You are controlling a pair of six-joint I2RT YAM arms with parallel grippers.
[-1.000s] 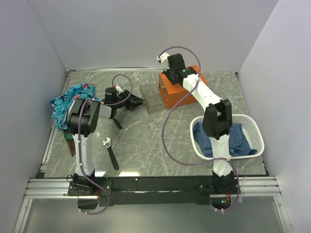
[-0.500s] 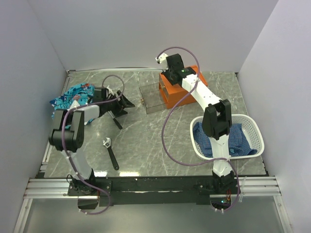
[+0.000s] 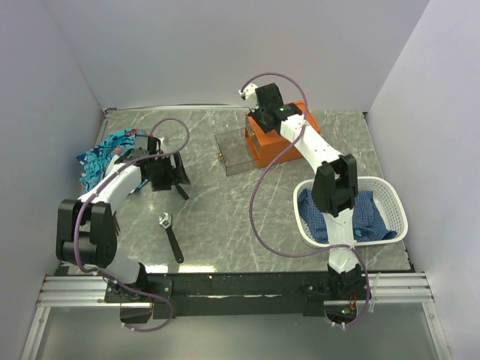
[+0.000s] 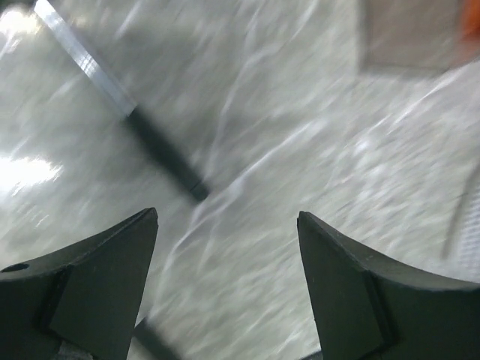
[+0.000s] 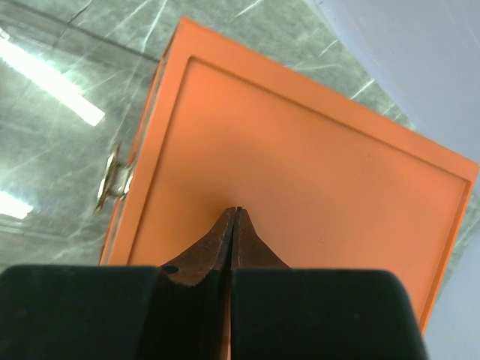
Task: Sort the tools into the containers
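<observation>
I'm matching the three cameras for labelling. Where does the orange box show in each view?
Top external: the orange box sits on the far side, just right of centre.
Left wrist: only a blurred orange sliver shows, in the top right corner.
Right wrist: its lid fills most of the picture.
Shared landmark: the grey marbled table, which the box stands on, is in all three views.

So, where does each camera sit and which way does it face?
Top external: above, behind the bases, looking down on the table; left arm, right arm show.
Left wrist: faces down at a black-handled tool; open left gripper shows.
Right wrist: faces down at the orange box; shut right gripper shows.
Shared: top and right wrist see that box.
</observation>
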